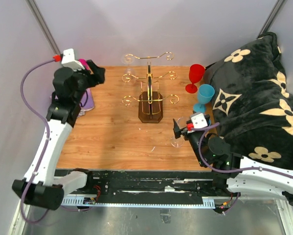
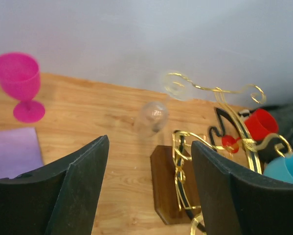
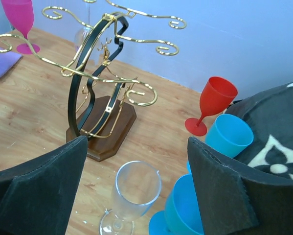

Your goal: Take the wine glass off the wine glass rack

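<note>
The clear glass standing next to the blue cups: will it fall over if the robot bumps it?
Probably yes. The clear glass has a wide bowl on a narrow stem and small foot, so a sideways bump could tip it. Its smooth, see-through wall looks slippery and maybe breakable.

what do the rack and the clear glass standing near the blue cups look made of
Wine glass rack: thin, shiny gold-coloured wire, likely metal. Its base looks like dark brown wood with a slight sheen. Clear glass: see-through, with bright highlights on the rim, so either glass or clear plastic; the look leaves that open.
</note>
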`<state>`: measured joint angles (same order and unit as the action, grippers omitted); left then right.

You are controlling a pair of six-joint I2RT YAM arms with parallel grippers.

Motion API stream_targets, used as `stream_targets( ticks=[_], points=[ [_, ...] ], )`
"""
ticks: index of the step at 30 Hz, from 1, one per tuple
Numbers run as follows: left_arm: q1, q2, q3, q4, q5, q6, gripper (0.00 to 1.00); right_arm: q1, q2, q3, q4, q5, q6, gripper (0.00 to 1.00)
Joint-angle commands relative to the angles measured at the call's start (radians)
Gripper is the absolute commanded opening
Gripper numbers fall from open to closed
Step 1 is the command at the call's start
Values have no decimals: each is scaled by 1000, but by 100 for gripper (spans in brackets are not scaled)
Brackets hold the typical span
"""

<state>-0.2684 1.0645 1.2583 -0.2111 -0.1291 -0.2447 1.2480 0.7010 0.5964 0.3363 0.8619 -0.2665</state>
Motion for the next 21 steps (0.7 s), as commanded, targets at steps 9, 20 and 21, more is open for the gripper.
stream_targets(
  ticks=[9, 20, 21],
  points=[
    [382, 358, -12, 242, 676, -773, 82, 27, -136, 120, -164, 25, -68, 82],
    [323, 402, -171, 501, 547, -184, 83, 26, -126, 159, -188, 34, -87, 83],
    [299, 404, -202, 556, 544, -134, 83, 25, -123, 162, -187, 39, -91, 83]
  ],
)
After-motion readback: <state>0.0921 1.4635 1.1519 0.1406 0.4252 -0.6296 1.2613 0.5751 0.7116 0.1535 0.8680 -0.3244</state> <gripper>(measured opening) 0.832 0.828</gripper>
